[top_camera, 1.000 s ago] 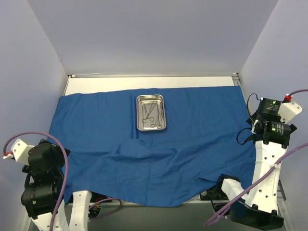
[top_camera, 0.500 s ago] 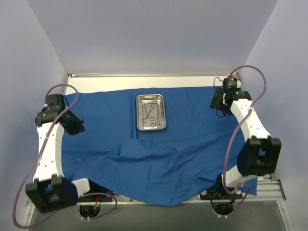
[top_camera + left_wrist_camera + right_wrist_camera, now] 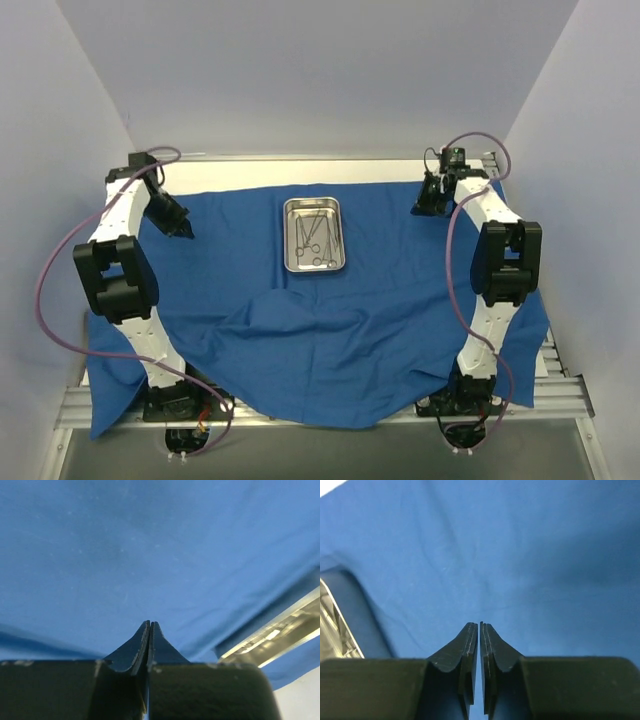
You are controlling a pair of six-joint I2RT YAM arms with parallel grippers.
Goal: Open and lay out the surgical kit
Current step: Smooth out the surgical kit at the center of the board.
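The surgical kit's blue cloth wrap (image 3: 330, 320) lies spread over the table, rumpled toward the near edge. The shiny steel tray (image 3: 290, 236) sits on it at the back centre, with thin scissor-like instruments (image 3: 314, 240) inside. My left gripper (image 3: 183, 229) is low over the cloth's far left part, left of the tray, and is shut with nothing between its fingers (image 3: 150, 623). A tray edge (image 3: 272, 636) shows at its lower right. My right gripper (image 3: 422, 207) is over the far right part of the cloth. Its jaws (image 3: 479, 625) stand almost together with nothing between them. The tray (image 3: 332, 630) is at its left.
A white strip of table (image 3: 300, 170) shows behind the cloth, and lavender walls close in on three sides. The cloth hangs over the near edge at the left (image 3: 105, 400) and the middle. Slatted rails (image 3: 565, 390) run along the near edge.
Both arms have reached further over the far left and far right of the cloth. Both grippers have gone from open to closed.
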